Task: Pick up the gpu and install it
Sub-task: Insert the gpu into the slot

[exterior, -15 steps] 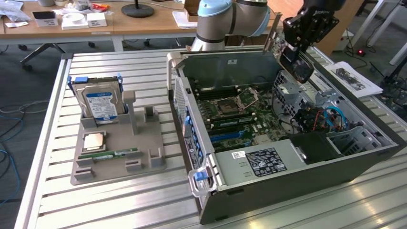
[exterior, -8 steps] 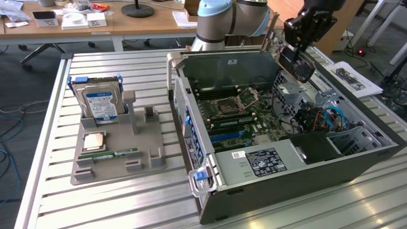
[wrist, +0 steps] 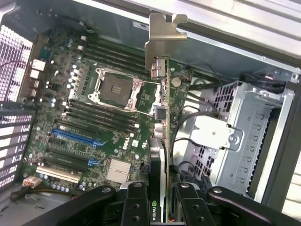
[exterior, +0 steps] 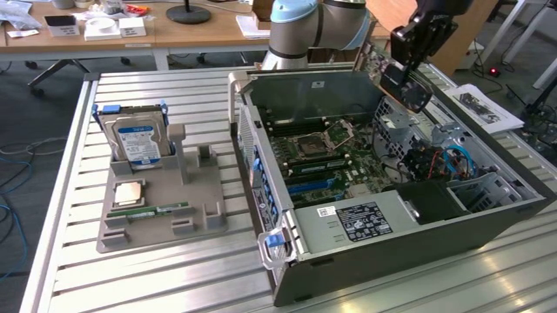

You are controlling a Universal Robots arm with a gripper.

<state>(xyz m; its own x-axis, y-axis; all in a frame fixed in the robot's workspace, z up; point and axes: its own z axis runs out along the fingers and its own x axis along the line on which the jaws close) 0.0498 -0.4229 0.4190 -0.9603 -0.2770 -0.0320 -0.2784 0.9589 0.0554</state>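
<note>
The gripper (exterior: 411,60) is pinched partway closed on the gpu (wrist: 159,155), with its fingers (wrist: 136,200) pressed on both faces of the card (the silvery bracket end points away from the hand). Beneath the hand lies the open computer case (exterior: 435,248) with a motherboard (wrist: 127,141) in it, and the card is held in the air above them. Well off to one side of the hand, a gray holder (exterior: 148,235) carries a hard drive (exterior: 135,140) standing upright and a memory stick (exterior: 158,211) lying flat.

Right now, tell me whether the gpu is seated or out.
Out: the gripper holds the gpu in the air above the motherboard, unseated.
</note>
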